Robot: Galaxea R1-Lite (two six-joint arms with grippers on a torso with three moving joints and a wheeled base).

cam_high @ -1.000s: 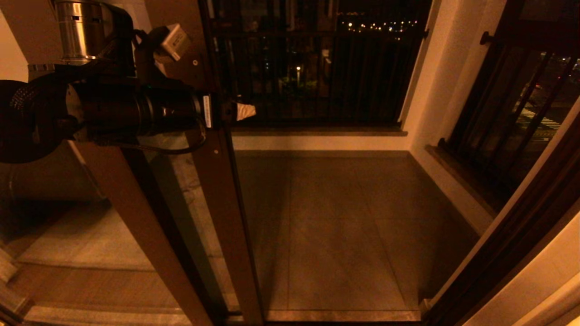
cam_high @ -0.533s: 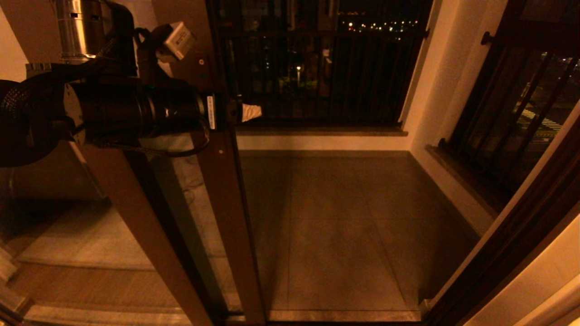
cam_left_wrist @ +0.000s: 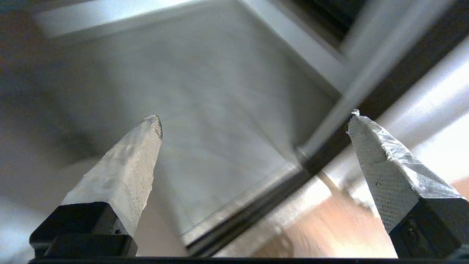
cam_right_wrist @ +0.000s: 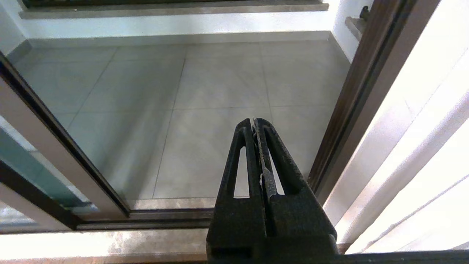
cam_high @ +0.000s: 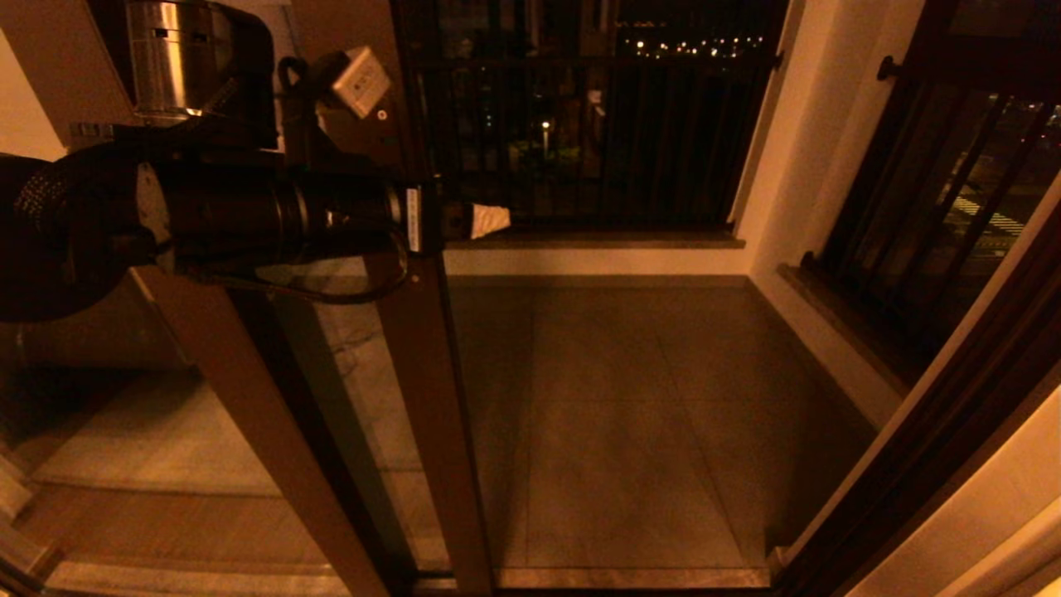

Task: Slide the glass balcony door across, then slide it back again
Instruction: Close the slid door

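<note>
The glass balcony door (cam_high: pixel 427 373) stands left of the middle in the head view, its reddish-brown stile running from top to floor. Its handle slot is hidden behind my left arm. My left gripper (cam_high: pixel 479 220) is at the stile's free edge at handle height, with one white fingertip (cam_high: pixel 491 220) poking past it toward the opening. In the left wrist view the left gripper (cam_left_wrist: pixel 254 117) is open, and only floor and track show between its fingers. My right gripper (cam_right_wrist: pixel 255 123) is shut on nothing and hangs low over the threshold, out of the head view.
A second glass panel with a plain brown post (cam_high: pixel 249 431) stands left of the door. The tiled balcony floor (cam_high: pixel 630 414) lies open beyond, bounded by a dark railing (cam_high: pixel 580 124). The dark door jamb (cam_high: pixel 937 431) rises at the right and the floor track (cam_right_wrist: pixel 165 214) runs along the threshold.
The door's stile has slid to the right, and my left arm and gripper have moved right with it. The opening to the balcony is a little narrower.
</note>
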